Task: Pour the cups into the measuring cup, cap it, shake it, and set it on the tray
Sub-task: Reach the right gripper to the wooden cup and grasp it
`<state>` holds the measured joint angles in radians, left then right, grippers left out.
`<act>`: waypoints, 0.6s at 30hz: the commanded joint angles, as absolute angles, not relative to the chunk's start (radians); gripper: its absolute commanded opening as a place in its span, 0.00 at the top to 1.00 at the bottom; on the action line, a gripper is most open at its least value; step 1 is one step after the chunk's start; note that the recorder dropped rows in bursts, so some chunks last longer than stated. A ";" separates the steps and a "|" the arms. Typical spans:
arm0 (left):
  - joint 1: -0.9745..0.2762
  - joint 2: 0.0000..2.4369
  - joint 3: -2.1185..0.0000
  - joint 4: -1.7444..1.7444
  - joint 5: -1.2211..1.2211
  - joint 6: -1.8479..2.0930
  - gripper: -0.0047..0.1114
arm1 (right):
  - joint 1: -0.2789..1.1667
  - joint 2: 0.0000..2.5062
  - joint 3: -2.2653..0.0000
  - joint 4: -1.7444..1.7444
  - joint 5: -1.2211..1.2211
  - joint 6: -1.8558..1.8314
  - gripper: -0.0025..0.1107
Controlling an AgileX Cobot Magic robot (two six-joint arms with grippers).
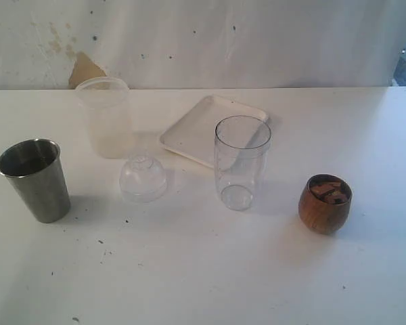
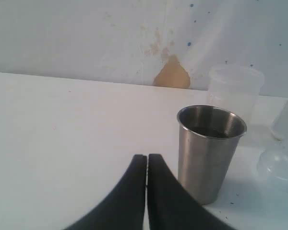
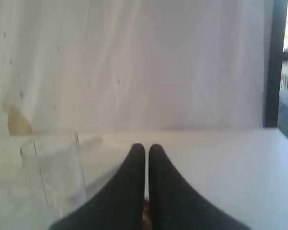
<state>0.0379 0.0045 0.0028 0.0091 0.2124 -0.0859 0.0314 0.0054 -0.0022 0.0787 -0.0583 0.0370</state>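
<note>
Beside closed left hand [image 2: 147, 159]: steel tumbler [image 2: 209, 158], upright, untouched.

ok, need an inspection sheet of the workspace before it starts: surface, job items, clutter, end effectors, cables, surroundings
Surface: white table, scattered dark specks.
Job's things: steel tumbler far left, upright; wooden cup right, upright, brown pieces inside; measuring cup centre, upright, uncapped; cap on the table, apart from it; tray lying flat behind the measuring cup.
Clutter: frosted tub at the back, left of the tray.
End effectors: left end effector shut, holding nothing, near the steel tumbler; right end effector shut, holding nothing.
Cables: nothing seen.
Surroundings: stained white wall with a tan patch; window frame to the side.
</note>
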 commanded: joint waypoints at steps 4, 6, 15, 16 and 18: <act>0.033 0.000 0.000 0.008 0.201 -0.089 0.95 | 0.028 0.002 0.000 0.107 -0.234 0.136 0.40; 0.033 0.000 0.000 0.008 0.201 -0.089 0.95 | 0.028 0.073 0.000 0.102 -0.250 0.192 0.04; 0.033 0.000 0.000 0.008 0.201 -0.089 0.95 | 0.041 0.559 0.000 -0.231 -0.529 0.315 0.07; 0.033 0.000 0.000 0.008 0.201 -0.089 0.95 | 0.041 0.626 0.000 -0.245 -0.582 0.317 0.07; 0.033 0.000 0.000 0.008 0.201 -0.089 0.95 | 0.041 0.828 0.000 -0.244 -0.698 0.260 0.07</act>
<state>0.0379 0.0045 0.0028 0.0091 0.2124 -0.0859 0.0398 0.6678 -0.0022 -0.2150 -0.5742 0.2949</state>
